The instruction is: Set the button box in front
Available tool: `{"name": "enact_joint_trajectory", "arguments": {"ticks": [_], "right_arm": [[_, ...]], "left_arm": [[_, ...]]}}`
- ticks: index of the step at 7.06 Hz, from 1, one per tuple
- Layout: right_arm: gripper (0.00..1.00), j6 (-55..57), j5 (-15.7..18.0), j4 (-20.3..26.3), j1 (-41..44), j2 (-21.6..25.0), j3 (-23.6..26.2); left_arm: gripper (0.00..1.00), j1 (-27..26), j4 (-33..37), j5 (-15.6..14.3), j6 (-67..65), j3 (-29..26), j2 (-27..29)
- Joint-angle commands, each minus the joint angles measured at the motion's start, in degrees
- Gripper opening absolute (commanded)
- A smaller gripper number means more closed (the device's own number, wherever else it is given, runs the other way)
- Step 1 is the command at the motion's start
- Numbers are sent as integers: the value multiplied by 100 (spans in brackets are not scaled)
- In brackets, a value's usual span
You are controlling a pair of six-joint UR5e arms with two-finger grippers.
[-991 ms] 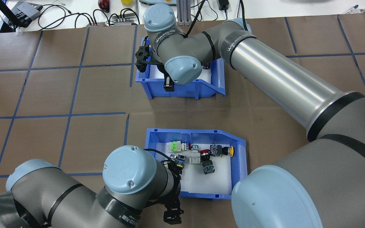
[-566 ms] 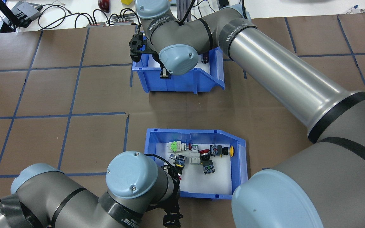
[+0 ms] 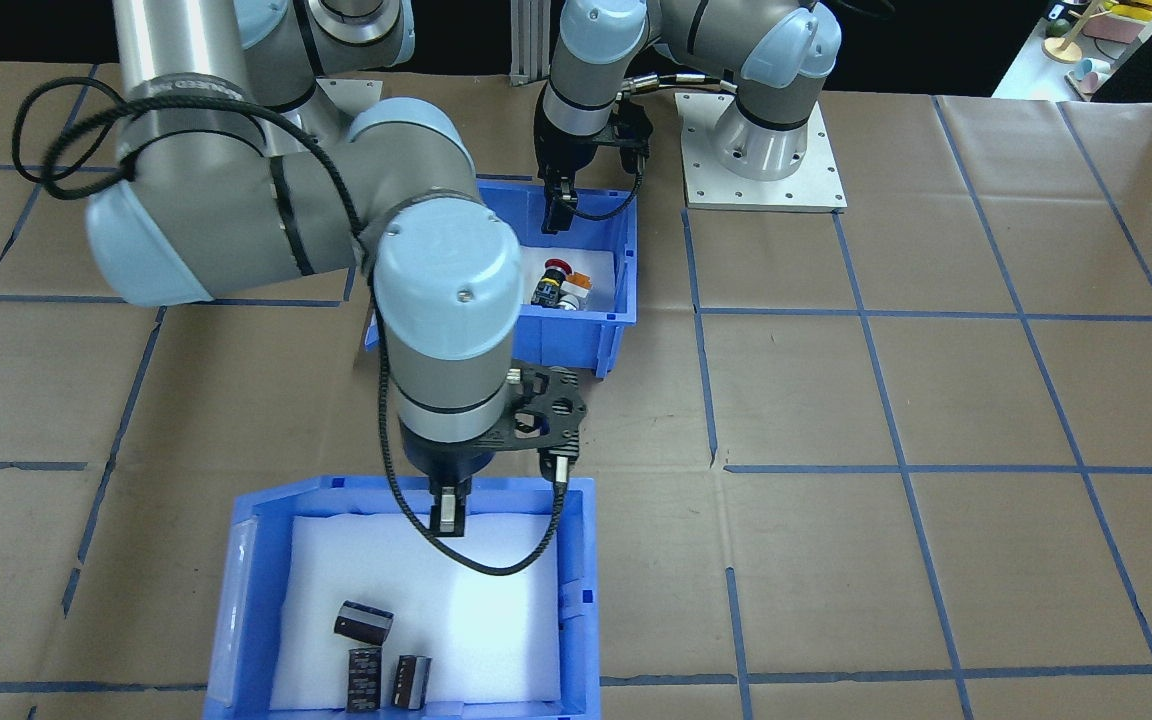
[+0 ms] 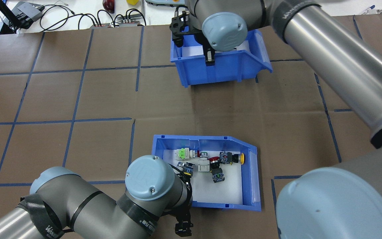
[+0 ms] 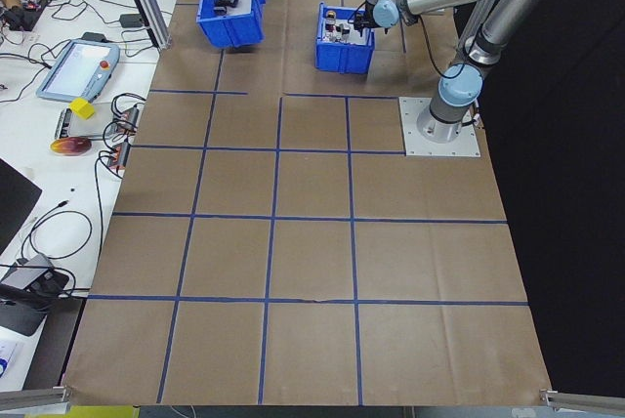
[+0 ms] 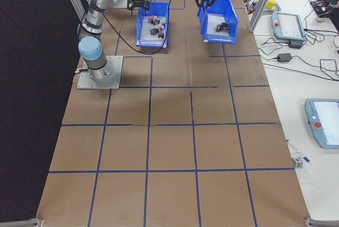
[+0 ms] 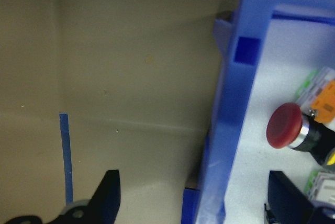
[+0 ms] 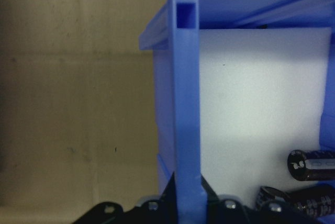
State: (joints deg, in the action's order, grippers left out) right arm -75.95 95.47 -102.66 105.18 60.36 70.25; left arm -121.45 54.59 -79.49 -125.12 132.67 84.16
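My left end effector (image 7: 191,203) straddles the button box (image 4: 251,172) wall at its 9 o'clock side, fingers apart, unclamped. The box sits low on the counter (image 4: 78,96) in the overhead view. I judge it stiff, light plastic; loose switches may slide. My right end effector (image 8: 183,203) pinches the other bin (image 4: 224,66).

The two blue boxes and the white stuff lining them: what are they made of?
The button box and the other blue bin look like moulded plastic: uniform colour, slight sheen, thin straight walls. The white liner looks like soft matte foam, though that is a guess.
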Motion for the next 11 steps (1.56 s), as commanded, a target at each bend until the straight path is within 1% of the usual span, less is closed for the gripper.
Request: {"name": "enact_joint_trajectory", "arguments": {"ticks": [1, 2, 3, 4, 5, 6, 8, 9, 10, 11], "right_arm": [[8, -855, -28, 88, -785, 658, 732], [8, -1347, -54, 18, -1223, 1044, 1206], [8, -1587, -81, -9, -1559, 1439, 1681], [8, -1824, -81, -87, -1805, 1861, 2181], [8, -2027, -90, -271, -1973, 2169, 2604], [8, -2116, -90, -525, -2079, 2407, 3017], [8, -2108, -90, -1192, -2107, 2602, 3651], [8, -2108, -90, -1396, -2107, 2629, 3819], [8, -2108, -90, -1398, -2107, 2630, 3830], [8, -2099, -81, -1389, -2107, 2630, 3839]], "left_arm": [[70, -28, -36, -58, 32, -13, 83], [35, -28, -71, -49, 58, -13, 83], [14, -28, -28, -92, 6, -4, 83], [0, -28, -53, -93, -3, -13, 75], [0, -37, -62, -467, 23, -65, 14], [0, -37, -54, -975, 75, -240, -48], [0, 164, 51, -1024, 503, -513, -101], [0, 565, 95, -998, 663, -688, -92], [0, 1048, 131, -937, 978, -846, -58], [0, 1410, 140, -850, 1129, -1083, 99]]}}
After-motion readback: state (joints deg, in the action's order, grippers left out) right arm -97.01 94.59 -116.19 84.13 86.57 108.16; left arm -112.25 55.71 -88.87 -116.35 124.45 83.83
